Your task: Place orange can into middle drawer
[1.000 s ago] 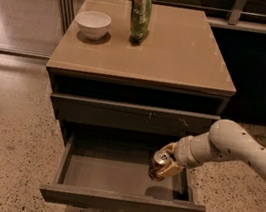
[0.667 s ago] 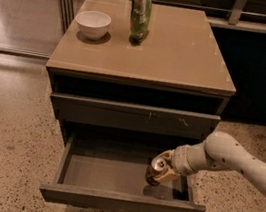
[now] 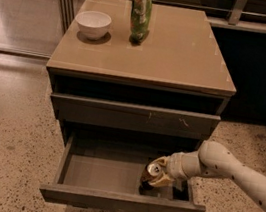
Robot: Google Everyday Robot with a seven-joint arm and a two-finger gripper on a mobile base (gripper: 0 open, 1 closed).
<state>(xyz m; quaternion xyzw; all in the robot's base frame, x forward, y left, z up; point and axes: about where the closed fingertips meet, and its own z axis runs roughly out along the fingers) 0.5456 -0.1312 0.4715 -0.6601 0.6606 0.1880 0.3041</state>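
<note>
"Where was the claw (image 3: 158, 175)?"

"It was low inside the open drawer (image 3: 101, 174), near the right end. It sat at the tip of the pale arm (image 3: 233, 170), which reached in from the right."

"And the can (image 3: 153, 170)?"

"The can was in the claw. Its fingers were closed around the can's sides, and the can leaned with its silver top turned up and slightly to the right. It was between the drawer's walls and below the rim. Whether its base touched the floor could not be told, because the claw and its shadow covered that spot."

"What lay around the claw?"

"Bare grey drawer floor stretched away to its left. The drawer's plain front ran just in front of it, and the right wall stood close on its other side. Directly above it was a shut drawer front (image 3: 134, 116) with small pale scuffs."

"And higher up?"

"The counter (image 3: 192, 57) was well above the claw. A white bowl (image 3: 92, 22) sat up there, far to the left. A tall green bag (image 3: 141, 10) stood upright beside the bowl, also left of the claw. Neither was anywhere near it."
</note>
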